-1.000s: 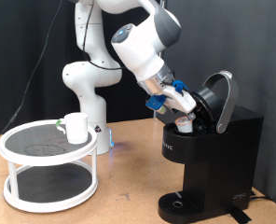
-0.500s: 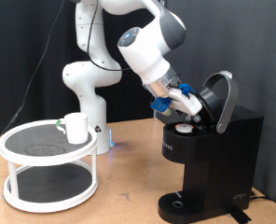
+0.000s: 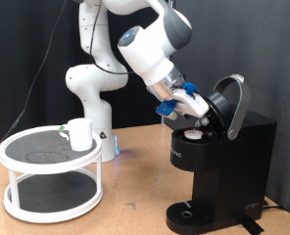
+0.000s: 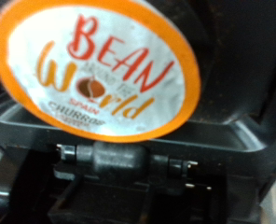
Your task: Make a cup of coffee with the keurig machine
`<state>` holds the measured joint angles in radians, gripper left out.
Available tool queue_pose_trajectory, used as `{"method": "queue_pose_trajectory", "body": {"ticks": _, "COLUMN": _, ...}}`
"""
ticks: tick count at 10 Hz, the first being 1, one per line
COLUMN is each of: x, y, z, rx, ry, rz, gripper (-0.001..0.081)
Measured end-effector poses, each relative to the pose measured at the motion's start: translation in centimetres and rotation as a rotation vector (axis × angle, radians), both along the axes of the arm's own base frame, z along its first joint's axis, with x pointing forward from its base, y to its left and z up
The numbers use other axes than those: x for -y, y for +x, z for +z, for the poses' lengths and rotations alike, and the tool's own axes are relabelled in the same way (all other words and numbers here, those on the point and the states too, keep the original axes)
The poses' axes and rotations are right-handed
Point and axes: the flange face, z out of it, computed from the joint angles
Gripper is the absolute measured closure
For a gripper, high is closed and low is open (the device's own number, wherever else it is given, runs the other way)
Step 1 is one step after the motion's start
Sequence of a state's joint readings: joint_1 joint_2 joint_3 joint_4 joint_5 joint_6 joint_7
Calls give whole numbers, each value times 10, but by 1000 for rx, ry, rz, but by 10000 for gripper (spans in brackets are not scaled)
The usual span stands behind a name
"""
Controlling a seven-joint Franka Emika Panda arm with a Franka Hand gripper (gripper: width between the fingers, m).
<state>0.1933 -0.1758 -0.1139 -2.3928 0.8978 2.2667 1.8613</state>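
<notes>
One pod fills wrist view – exterior: end effector at keurig machine

My gripper has blue fingers and my arm is white and grey. The keurig machine is black with a grey handle. The coffee pod has a white lid with an orange rim, red and orange letters and a small brown nut picture. The cup is white, on a white rack with dark shelves
</notes>
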Motion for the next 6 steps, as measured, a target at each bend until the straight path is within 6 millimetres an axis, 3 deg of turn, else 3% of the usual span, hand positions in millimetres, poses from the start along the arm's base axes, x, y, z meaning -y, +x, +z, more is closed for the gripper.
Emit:
{"method": "queue_pose_trajectory", "body": {"ticks": 4, "x": 39, "y": -11, "z": 21, "rx": 11, "ry": 4, "rz": -17, "gripper": 72}}
{"method": "queue_pose_trajectory", "body": {"ticks": 6, "x": 38, "y": -11, "z": 20, "rx": 10, "ry": 12, "rz": -19, "gripper": 72}}
